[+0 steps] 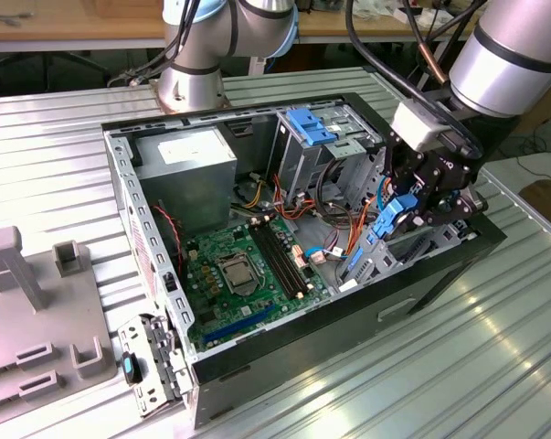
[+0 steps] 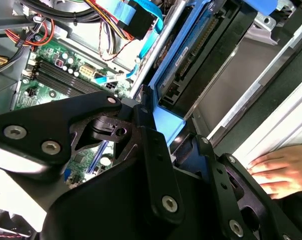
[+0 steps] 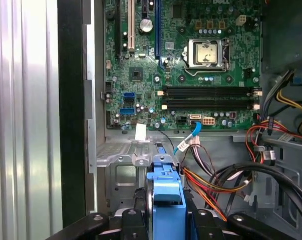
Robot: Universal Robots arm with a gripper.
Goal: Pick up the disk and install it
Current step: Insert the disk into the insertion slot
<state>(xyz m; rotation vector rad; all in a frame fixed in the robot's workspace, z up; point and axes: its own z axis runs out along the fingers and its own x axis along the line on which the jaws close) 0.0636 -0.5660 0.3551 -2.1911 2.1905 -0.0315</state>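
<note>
1 table [image 1: 65, 137] of ribbed, silvery metal sheet carries everything in the exterior view, and a wooden bench [image 1: 74, 18] runs along the room behind it. At the exterior view's left, a grey plastic fixture [image 1: 37, 311] with upright posts and slotted blocks lies on the table. Just beside it, a loose metal bracket [image 1: 152, 366] sits at the corner of the computer case [image 1: 284, 357]. The case lies on its side with the cover off and its black walls standing up. Behind it stands the base of a 2nd robot arm [image 1: 197, 64].

Inside the case, from the left, are the grey power supply [image 1: 188, 169] and the green motherboard [image 1: 248, 274], which has 1 bare processor socket and dark memory slots. Next comes a tangle of red, orange and black wires. Farther right, a light-blue ribbed latch plate [image 1: 310, 123] sits on top of the metal drive cage.

At the right end of the case the gripper [image 1: 421, 206] hangs from the silver arm [image 1: 503, 55], closed on the disk [image 1: 394, 219]. In the first wrist view its black fingers [image 3: 135, 215] press the blue carrier from both sides. The disk is steeply tilted, with its lower end inside the case beside the cage. Whether it is seated I cannot tell. In the second wrist view a person's hand [image 2: 281, 167] rests flat on a pale surface just outside the case's wall.
</note>
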